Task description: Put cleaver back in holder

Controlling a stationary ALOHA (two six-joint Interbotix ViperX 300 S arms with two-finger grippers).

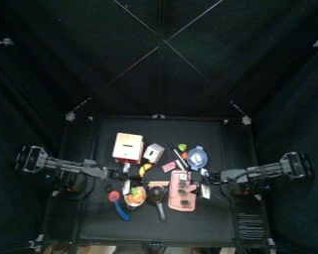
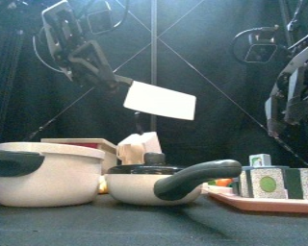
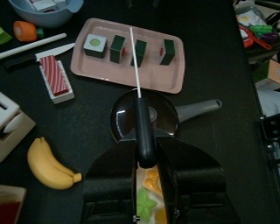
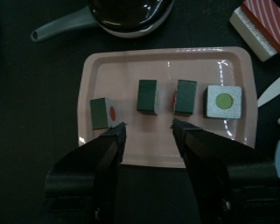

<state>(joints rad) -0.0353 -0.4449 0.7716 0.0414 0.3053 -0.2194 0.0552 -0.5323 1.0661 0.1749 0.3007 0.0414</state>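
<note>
Left gripper (image 3: pixel 143 166) clamps the cleaver (image 2: pixel 161 100) by its handle, holding it aloft above the pans so it can travel to the holder (image 1: pixel 126 147) near the worktop's back-left corner, while the right gripper (image 4: pixel 149 131) hovers wide apart over the pink tray (image 4: pixel 166 66).

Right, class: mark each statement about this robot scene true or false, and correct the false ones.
1. The left gripper holds the cleaver by its handle. True.
2. The cleaver is already in the holder. False: it is up in the air, clear of the holder.
3. The right gripper is shut on a block. False: its jaws stand open and empty above the pink tray.
4. Four small blocks lie on the pink tray. True.
5. A banana lies on the pink tray. False: it lies on the table.
</note>
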